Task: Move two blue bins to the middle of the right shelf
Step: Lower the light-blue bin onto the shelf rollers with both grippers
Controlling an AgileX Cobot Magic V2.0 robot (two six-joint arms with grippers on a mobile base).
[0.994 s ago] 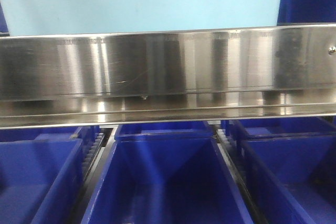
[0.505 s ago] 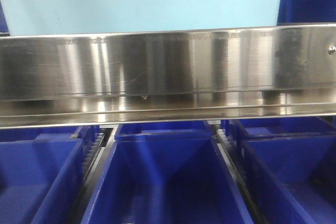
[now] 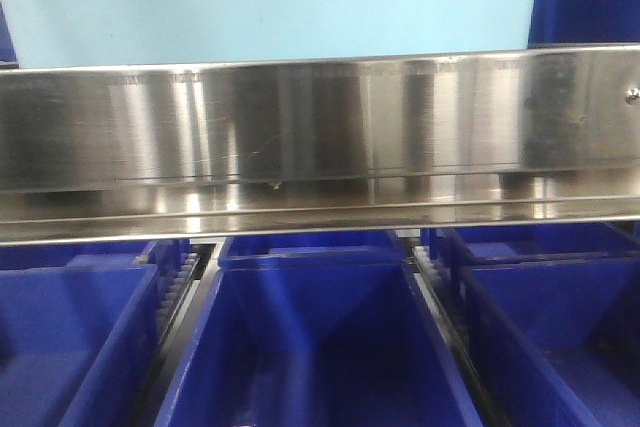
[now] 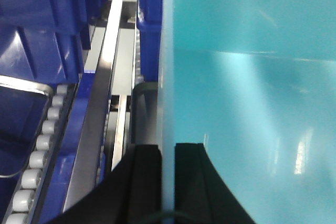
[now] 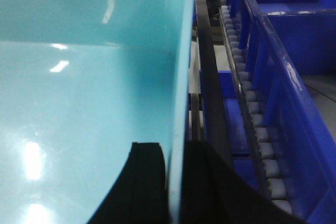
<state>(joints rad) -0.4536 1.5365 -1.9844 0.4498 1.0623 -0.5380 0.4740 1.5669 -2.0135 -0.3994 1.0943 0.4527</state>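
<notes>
While the pale aqua rectangular plastic bin [image 3: 270, 2] shows above the brushed steel shelf rail [image 3: 320, 127], left gripper [image 4: 167, 149] pinches its left wall and right gripper [image 5: 176, 148] clamps the right one, both pointing straight along the walls.

Left gripper [image 4: 168, 148], matte black, flat-faced (outer edges curved), right gripper [image 5: 174, 145] equally black

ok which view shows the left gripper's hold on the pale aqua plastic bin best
The left wrist view: the left gripper has black fingers either side of a wall of the pale aqua plastic bin. The right wrist view shows only the right gripper; the front view shows no gripper.
</notes>
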